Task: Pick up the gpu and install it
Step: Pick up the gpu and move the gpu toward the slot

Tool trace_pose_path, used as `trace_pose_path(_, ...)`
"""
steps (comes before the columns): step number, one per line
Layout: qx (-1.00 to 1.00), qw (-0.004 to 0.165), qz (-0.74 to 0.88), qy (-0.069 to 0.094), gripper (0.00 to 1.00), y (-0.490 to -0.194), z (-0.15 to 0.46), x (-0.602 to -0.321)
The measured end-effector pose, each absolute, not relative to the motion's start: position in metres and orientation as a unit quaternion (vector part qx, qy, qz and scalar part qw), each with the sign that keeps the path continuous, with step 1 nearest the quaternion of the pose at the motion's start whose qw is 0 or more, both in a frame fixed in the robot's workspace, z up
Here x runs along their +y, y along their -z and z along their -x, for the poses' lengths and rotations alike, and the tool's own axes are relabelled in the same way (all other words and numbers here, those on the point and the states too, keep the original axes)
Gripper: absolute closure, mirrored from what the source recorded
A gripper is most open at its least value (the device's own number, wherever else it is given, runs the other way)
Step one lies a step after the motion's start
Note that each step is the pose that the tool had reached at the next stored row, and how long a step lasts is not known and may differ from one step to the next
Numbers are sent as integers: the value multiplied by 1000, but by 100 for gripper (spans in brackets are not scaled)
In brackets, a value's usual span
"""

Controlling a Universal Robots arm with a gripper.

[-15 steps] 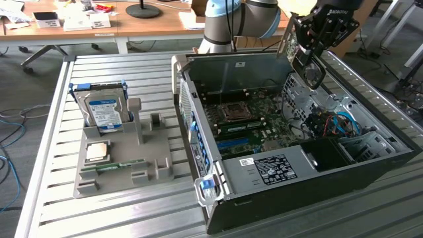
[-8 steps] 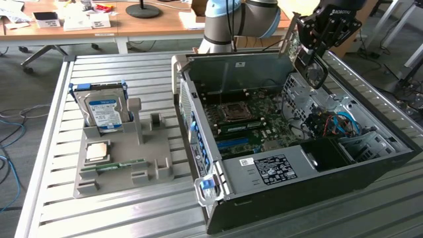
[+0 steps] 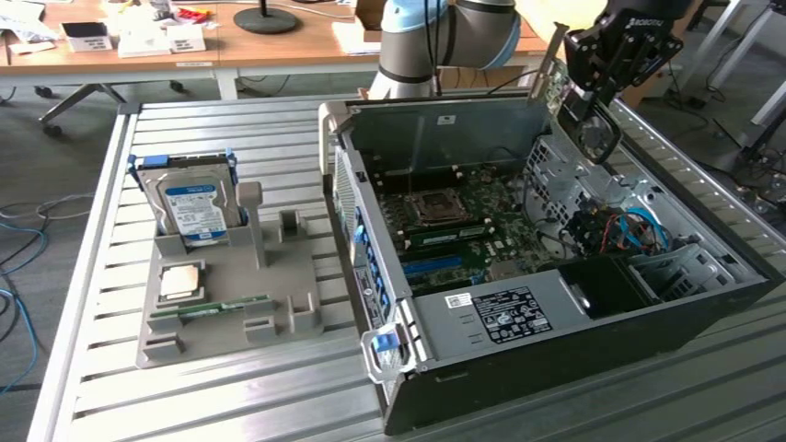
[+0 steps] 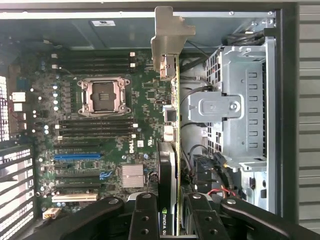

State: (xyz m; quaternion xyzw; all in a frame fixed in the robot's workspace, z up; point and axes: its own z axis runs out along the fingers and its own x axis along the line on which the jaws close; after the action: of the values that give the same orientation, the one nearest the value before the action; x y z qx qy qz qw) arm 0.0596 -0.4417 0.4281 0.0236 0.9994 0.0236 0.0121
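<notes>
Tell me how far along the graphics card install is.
Done: the graphics card is picked up, clamped on edge in the gripper, away from the grey parts tray. In hand: it hangs over the open computer case, above the motherboard. Left: it is not yet seated in any slot.

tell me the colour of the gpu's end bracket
Silver-grey gpu bracket, clearest in the wrist view.

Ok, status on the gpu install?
Pincer shut on gpu. Gpu edge-on over motherboard, not seated. Drive cage, loose cables off to one side.
</notes>
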Motion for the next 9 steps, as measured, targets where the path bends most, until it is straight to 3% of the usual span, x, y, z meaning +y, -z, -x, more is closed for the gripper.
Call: trace_pose_path(9,999,12,-24,-24,73,-428,-70,-442)
